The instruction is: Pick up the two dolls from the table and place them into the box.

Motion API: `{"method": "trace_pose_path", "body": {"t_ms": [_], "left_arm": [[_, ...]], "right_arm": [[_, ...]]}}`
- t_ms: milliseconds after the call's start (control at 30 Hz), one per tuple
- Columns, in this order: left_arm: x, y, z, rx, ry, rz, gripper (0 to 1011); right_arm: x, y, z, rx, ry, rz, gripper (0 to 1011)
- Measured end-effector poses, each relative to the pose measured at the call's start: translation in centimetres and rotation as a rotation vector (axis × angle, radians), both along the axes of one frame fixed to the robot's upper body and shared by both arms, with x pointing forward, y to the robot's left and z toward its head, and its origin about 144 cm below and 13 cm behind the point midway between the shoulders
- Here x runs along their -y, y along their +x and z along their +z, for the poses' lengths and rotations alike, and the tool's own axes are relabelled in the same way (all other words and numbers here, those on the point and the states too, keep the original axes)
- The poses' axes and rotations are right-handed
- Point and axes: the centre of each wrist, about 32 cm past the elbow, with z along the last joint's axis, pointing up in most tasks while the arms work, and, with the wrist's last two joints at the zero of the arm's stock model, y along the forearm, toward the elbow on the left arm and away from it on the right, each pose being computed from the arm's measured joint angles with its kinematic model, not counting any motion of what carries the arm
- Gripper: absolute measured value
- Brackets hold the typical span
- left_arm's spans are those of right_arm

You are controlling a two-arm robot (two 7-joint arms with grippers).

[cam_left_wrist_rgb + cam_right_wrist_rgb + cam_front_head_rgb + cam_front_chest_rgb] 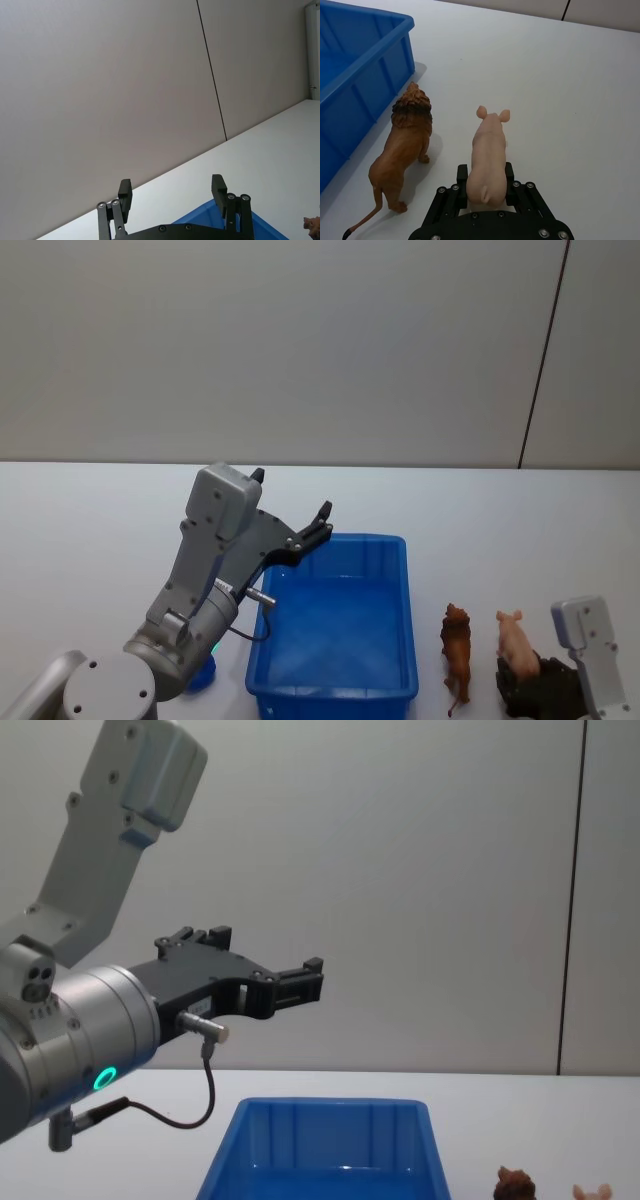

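One doll [487, 145] (pig) gripped between right pincer [486, 172] jaws.

Bright even light, soft shadows beside the brown doll [405, 145] and box [365, 95]

I read this as a robotics lab or test room. I'm looking across a flat white tabletop [90, 530] set against a plain grey panelled wall [300, 340] with one thin dark vertical seam [545, 350]. A silver-grey metal robot arm [90, 1035] with a glowing green ring light [103, 1077] stands beside a rectangular bright blue plastic bin [340, 538] — a staged work cell, evenly lit.
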Motion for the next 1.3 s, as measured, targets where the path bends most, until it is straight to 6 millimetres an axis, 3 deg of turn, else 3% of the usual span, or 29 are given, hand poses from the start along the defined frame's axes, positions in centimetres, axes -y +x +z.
{"method": "trace_pose_path", "body": {"t_ms": [67,333,767,1300], "left_arm": [[0.0,0.0,0.0,0.0,0.0,0.0,1001],[0.0,0.0,0.0,0.0,0.0,0.0,1001],[0.0,0.0,0.0,0.0,0.0,0.0,1001],[0.0,0.0,0.0,0.0,0.0,0.0,1001]], "right_arm": [[0.0,-0.1,0.0,-0.001,-0.001,-0.003,380],[0.1,-0.4,0.3,0.037,-0.008,-0.01,380],[0.4,-0.4,2.7,0.184,-0.006,0.003,380],[0.3,1.0,5.6,0.291,0.06,0.167,380]]}}
